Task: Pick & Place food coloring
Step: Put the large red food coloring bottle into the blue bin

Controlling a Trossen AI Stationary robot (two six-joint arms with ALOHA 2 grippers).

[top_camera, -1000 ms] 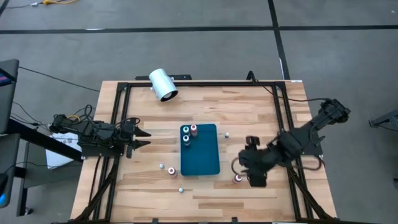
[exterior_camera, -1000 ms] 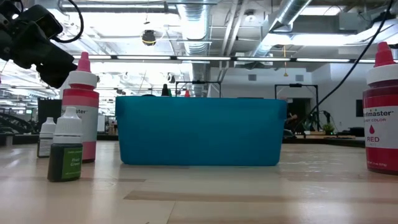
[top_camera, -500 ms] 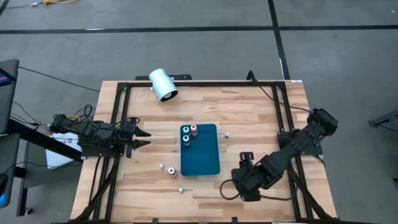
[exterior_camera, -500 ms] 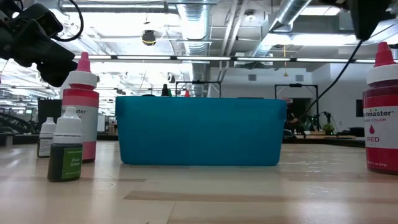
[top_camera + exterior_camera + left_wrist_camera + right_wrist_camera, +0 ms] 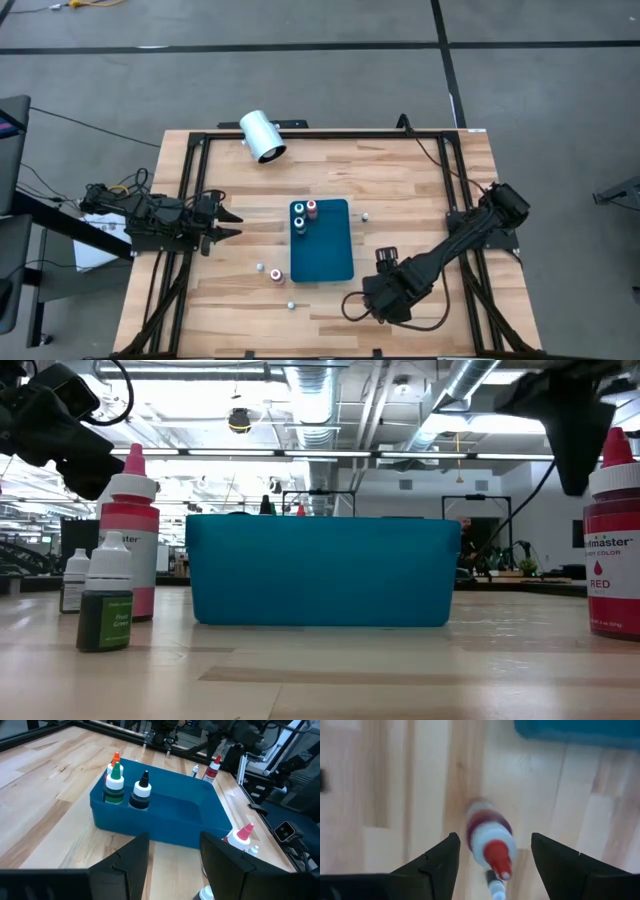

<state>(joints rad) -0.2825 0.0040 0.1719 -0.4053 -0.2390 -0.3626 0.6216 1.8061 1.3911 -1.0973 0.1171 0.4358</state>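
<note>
- I see the wooden table point(image 5: 400, 180) filling the centre of the high view, with a black frame around its edges.
- The right arm reaches in from the right edge toward lower centre. The right gripper point(image 5: 383, 300) sits at lower centre-right of the high view, just right of the tray's lower corner. Its jaws are spread apart in the right wrist view, with a red-topped bottle point(image 5: 490, 837) standing on the wood between and ahead of them, not gripped.
- The left arm waits at the left edge. The left gripper point(image 5: 226, 223) is at centre-left, well apart from the tray, fingers point(image 5: 125, 865) spread and holding nothing.
- The blue tray point(image 5: 330, 255) lies at centre. Three bottles point(image 5: 303, 217) stand in its upper-left corner.
- A white cylinder point(image 5: 263, 136) lies at upper left of the table, on the frame.
- Loose food coloring: a pink-topped bottle point(image 5: 131, 530) and a small green bottle point(image 5: 106, 605) stand at left in the low view; a red bottle point(image 5: 611, 540) stands at the right edge.
- Small white-capped bottles stand near the tray's lower-left corner.
</note>
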